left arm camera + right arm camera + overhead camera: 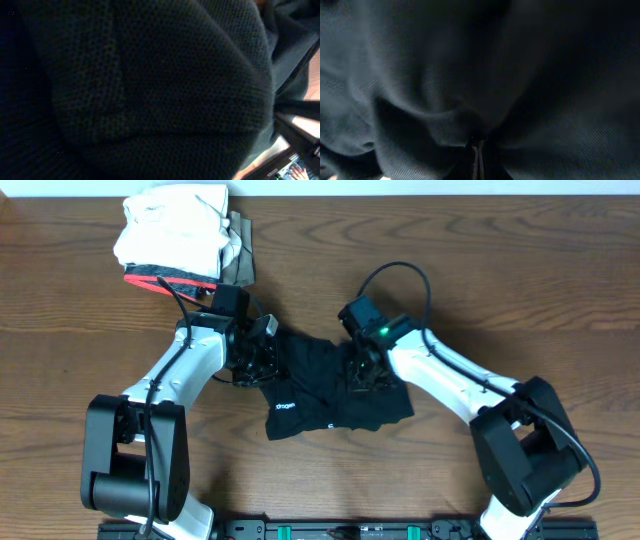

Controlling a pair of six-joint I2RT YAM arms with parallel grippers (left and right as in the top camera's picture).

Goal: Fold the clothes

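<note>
Starting the fold with the right gripper [361, 374] pinched shut on the clothes [322, 402], cannot tell the left gripper's [256, 362] hold beneath cloth, and calls next for the right gripper to open.

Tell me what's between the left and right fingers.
Only the black shirt, bunched, spans from left fingers to right fingers; the overhead view shows it.

My overhead view is evenly lit and sharp, with soft shadows on the tabletop [500, 280]. Both wrist views are very dim, filled by the black shirt [320, 380]. The left one shows crisp weave and bright slivers at lower right; the right one is soft and murky.
</note>
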